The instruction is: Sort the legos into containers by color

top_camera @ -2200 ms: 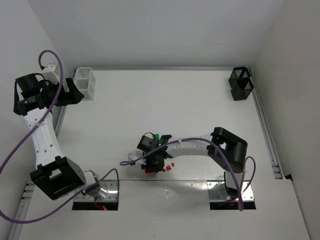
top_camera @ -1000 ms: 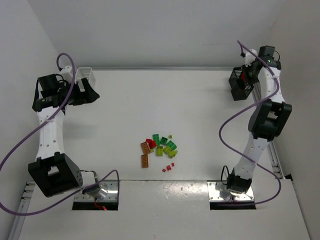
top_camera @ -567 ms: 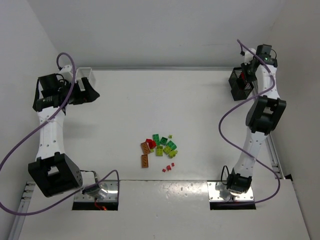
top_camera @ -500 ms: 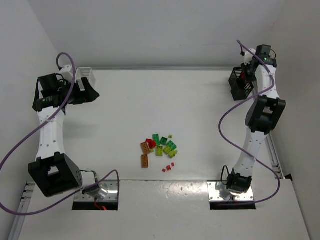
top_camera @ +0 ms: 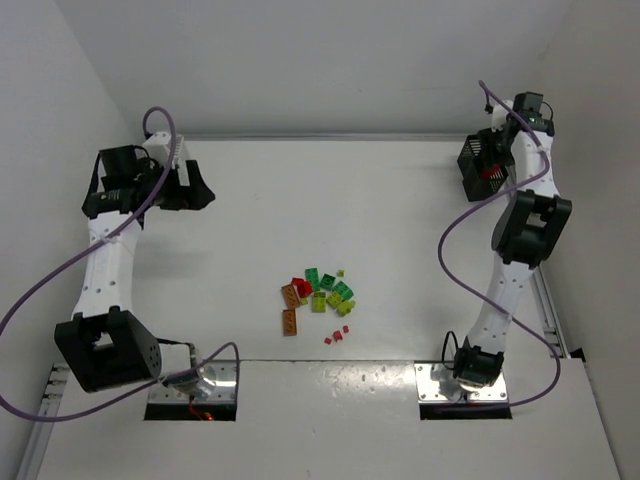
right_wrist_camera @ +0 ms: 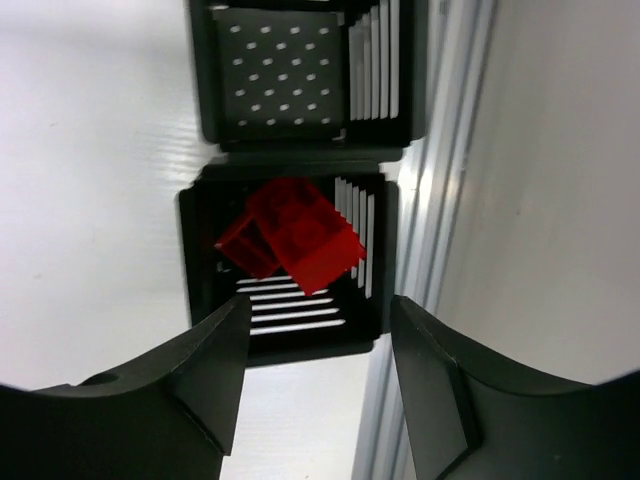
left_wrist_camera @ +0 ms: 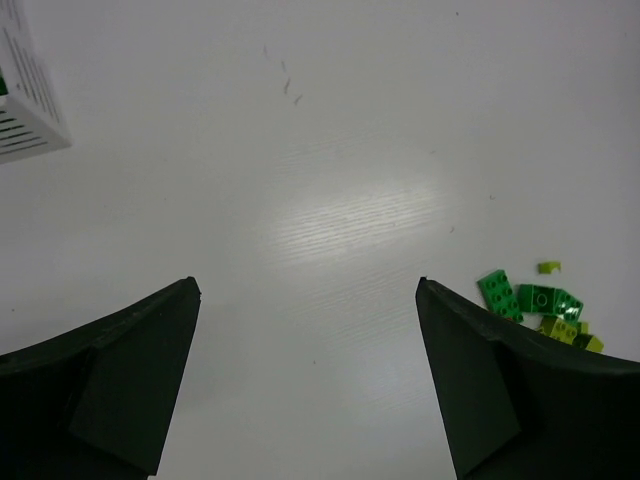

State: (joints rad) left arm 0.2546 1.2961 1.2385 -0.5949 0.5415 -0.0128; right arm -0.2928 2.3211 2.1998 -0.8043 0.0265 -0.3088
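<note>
Red brick (right_wrist_camera: 305, 235) seen inside the black bin (right_wrist_camera: 200, 260) at the far right corner, beside a darker red piece (right_wrist_camera: 248, 252). Its long axis runs diagonal to the bin walls, and whether it rests or is falling cannot be told. My right gripper (right_wrist_camera: 320, 300) hangs directly above, fingers apart, holding nothing. The unsorted bricks (top_camera: 318, 298) form a loose pile mid-table (top_camera: 400, 230), toward the near edge. An orange brick (top_camera: 289, 322) at the pile's near left lies with its long axis near to far. My left gripper (left_wrist_camera: 305, 285), fingers wide apart and empty, hovers by the white bin (left_wrist_camera: 25, 110) at far left. The pile lies to its near right, so I judge this arm the closer for the next pick.
</note>
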